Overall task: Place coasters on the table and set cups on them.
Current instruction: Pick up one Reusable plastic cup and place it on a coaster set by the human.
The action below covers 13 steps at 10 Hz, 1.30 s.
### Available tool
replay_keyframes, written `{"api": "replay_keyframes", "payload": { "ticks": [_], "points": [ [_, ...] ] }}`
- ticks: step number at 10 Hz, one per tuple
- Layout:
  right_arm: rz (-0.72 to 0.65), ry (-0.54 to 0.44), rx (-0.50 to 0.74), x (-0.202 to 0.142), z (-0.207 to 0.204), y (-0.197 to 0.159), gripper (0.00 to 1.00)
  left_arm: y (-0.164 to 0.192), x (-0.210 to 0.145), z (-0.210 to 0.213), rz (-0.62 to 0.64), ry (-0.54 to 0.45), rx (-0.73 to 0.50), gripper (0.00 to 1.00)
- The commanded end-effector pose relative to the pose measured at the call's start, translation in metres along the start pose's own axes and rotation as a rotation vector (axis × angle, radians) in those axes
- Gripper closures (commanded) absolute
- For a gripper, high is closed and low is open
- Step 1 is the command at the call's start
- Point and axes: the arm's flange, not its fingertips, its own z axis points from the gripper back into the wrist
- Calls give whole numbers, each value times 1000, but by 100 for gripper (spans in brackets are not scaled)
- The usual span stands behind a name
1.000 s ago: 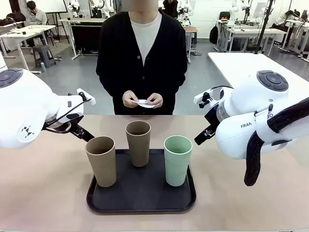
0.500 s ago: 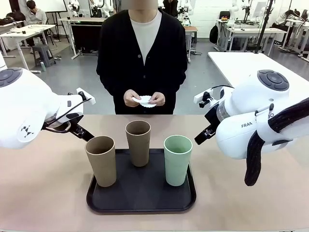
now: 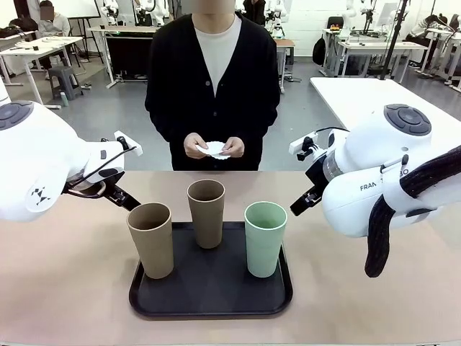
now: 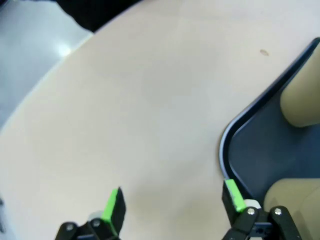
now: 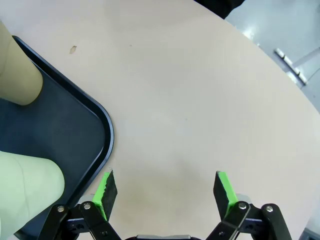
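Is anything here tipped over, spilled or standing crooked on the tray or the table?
Nothing stands out. The left tan-brown cup, the middle tan-brown cup and the mint green cup all stand upright on the black tray, nothing spilled. The person's hands hold white coasters beyond the table's far edge.

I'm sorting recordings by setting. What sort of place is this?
Probably a robotics lab or open workshop hall. A white left arm and right arm flank a tan table, and behind the person there are white worktables on a bare grey floor.
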Motion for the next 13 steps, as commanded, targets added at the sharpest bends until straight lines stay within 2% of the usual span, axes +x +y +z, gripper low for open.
{"api": "replay_keyframes", "payload": {
  "ticks": [1,3,6,7,8,10,11,13],
  "points": [
    [0,0,0,0,0,0,0,0,0,0,0,0,0,0],
    [0,0,0,0,0,0,0,0,0,0,0,0,0,0],
    [-23,-22,38,25,79,-6,0,11,25,87,-47,-55,125,0],
    [-1,42,55,22,110,-6,0,4,20,115,-54,-8,87,0],
    [32,149,53,10,136,-2,0,-10,6,137,-64,114,-28,0],
    [75,273,-7,-25,182,12,0,-31,-29,172,-83,228,-93,0],
    [75,295,-22,-44,194,19,0,-39,-49,185,-96,255,-108,0],
    [43,373,-12,-69,173,12,0,-41,-76,183,-53,261,-81,0]
  ]
}}
